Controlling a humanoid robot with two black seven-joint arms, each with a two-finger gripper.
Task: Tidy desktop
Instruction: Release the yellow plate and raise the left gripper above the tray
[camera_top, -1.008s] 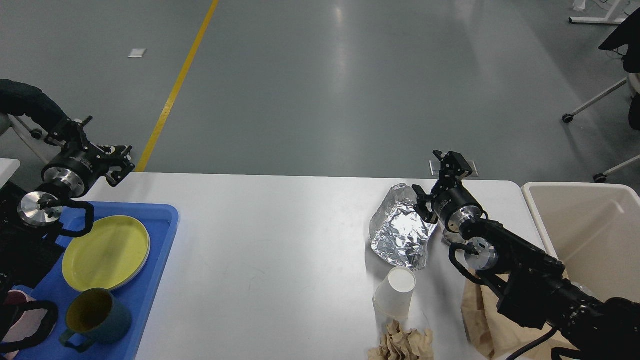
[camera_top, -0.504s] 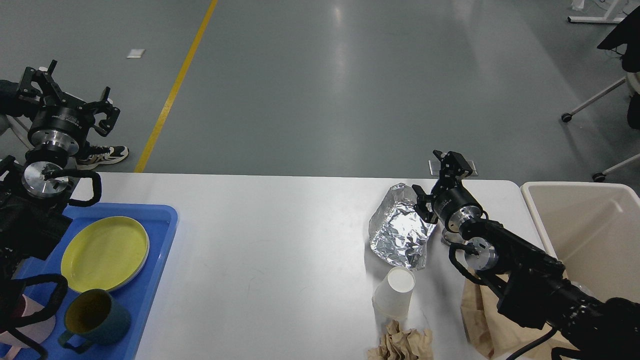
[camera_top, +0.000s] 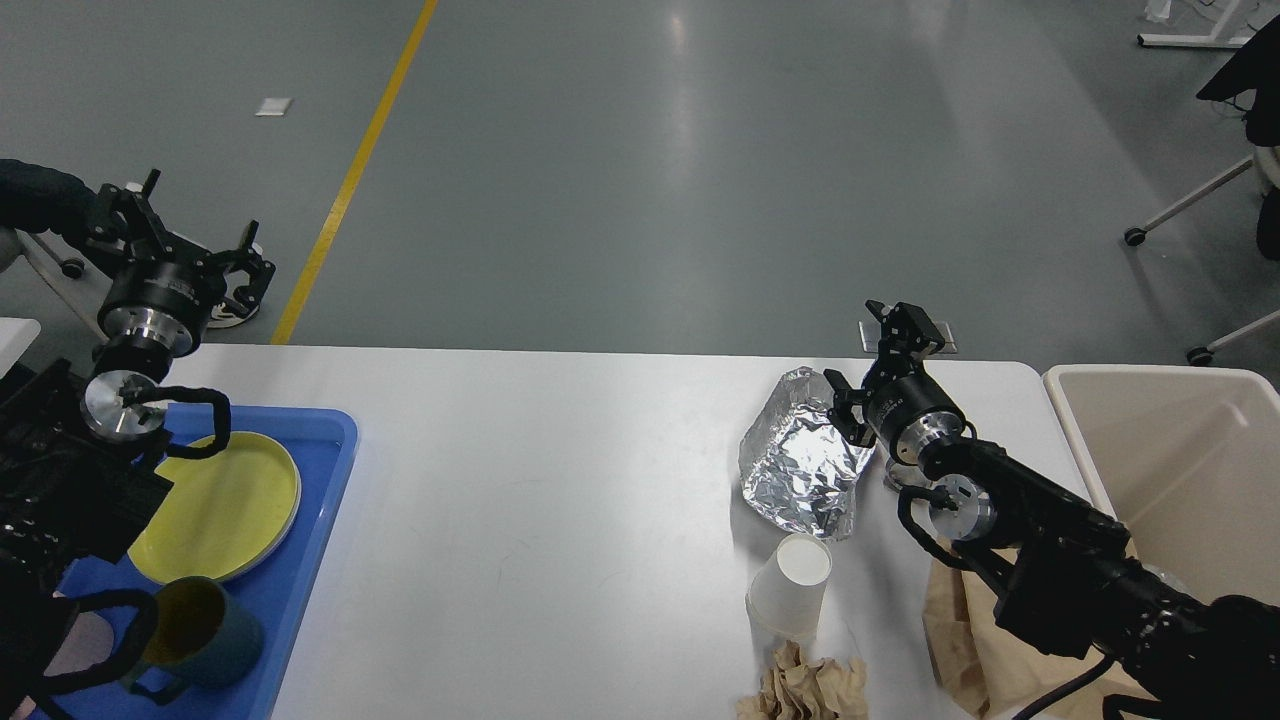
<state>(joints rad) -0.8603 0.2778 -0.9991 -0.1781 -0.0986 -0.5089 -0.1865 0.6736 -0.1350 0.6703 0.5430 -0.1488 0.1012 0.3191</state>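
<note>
Right gripper (camera_top: 868, 372) is spread wide, holding nothing, hovering by the far-right edge of the crumpled foil (camera_top: 800, 462) on the right side of the desktop (camera_top: 560, 500), while the left gripper (camera_top: 190, 255), also unclenched, hangs way off past the far-left corner.

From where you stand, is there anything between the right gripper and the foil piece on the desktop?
Nothing visible stands between them. The right gripper hovers right beside the crumpled foil on the desktop, at the foil's right edge. The paper cup is nearer the camera, out of that path.
</note>
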